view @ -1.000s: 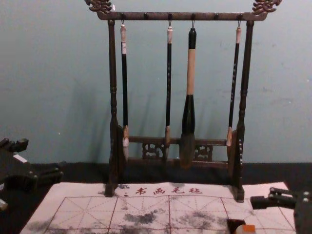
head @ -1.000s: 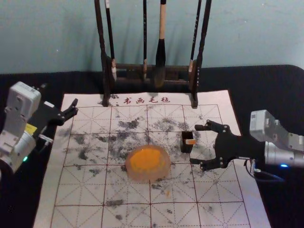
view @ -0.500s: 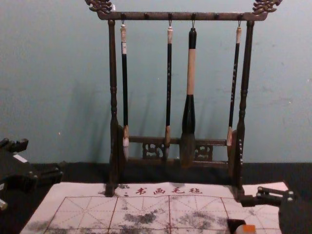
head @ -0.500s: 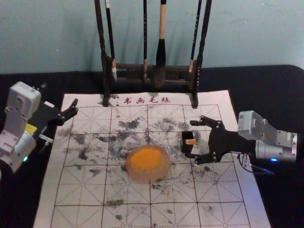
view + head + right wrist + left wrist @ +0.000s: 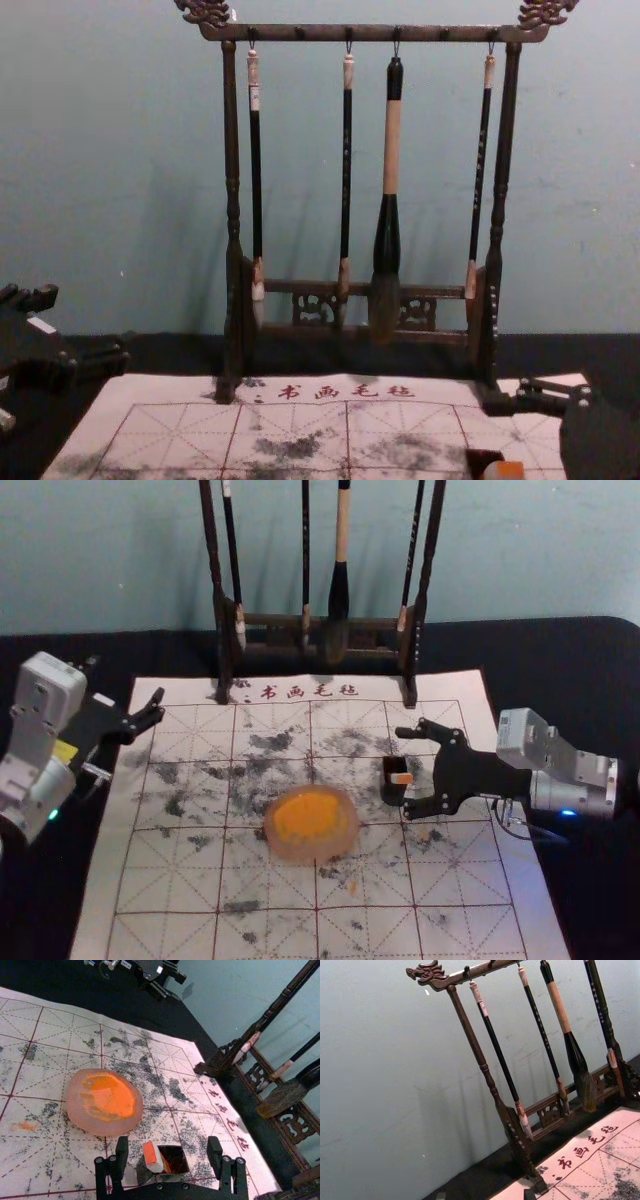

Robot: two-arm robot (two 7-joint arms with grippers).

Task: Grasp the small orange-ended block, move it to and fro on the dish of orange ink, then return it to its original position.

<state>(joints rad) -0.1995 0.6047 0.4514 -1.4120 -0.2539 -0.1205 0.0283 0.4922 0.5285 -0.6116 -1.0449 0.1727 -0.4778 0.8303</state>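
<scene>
Blotched mat [image 5: 268,935], leaning block [image 5: 159,1161], orange end [image 5: 149,1153] up, right tool [image 5: 404,772] around it

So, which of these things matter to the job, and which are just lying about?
In the job:
orange-ended block
dark holder at the block
dish of orange ink
right gripper, open around the block

Just there:
brush rack
hanging brushes
gridded mat
left gripper, at the left

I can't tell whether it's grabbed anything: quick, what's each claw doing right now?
Left claw: open and empty, off to the left.
Right claw: open, fingers either side of the small white orange-ended block, not gripping it.
</scene>
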